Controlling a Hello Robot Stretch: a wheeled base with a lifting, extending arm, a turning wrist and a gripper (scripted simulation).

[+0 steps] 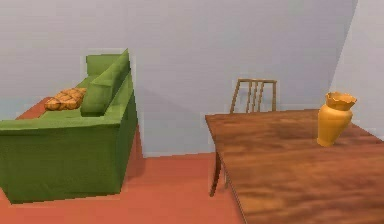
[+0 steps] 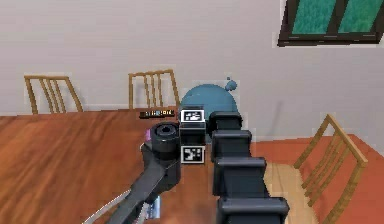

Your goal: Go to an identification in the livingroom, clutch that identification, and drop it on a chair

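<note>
A small dark flat thing (image 2: 158, 113) lies on the brown wooden table (image 2: 70, 160) in the arm side view, just beyond the gripper's dark body. My gripper (image 2: 120, 206) reaches over the tabletop, its thin fingers (image 2: 137, 193) slanting toward the bottom edge. The far end runs out at the picture's edge, so I cannot tell whether it holds anything. Two wooden chairs (image 2: 153, 87) (image 2: 52, 92) stand at the table's far side, and another chair (image 2: 330, 150) is on the right. In the forward view a chair (image 1: 254, 95) stands behind the table (image 1: 300, 160).
A blue-green rounded pot (image 2: 210, 97) sits behind the arm's white squares. A yellow vase (image 1: 335, 118) stands on the table. A green sofa (image 1: 70, 140) with an orange-brown thing (image 1: 65, 98) on its seat is at the forward view's left. Red floor (image 1: 170, 190) lies between sofa and table. A window (image 2: 335, 22) is high on the wall.
</note>
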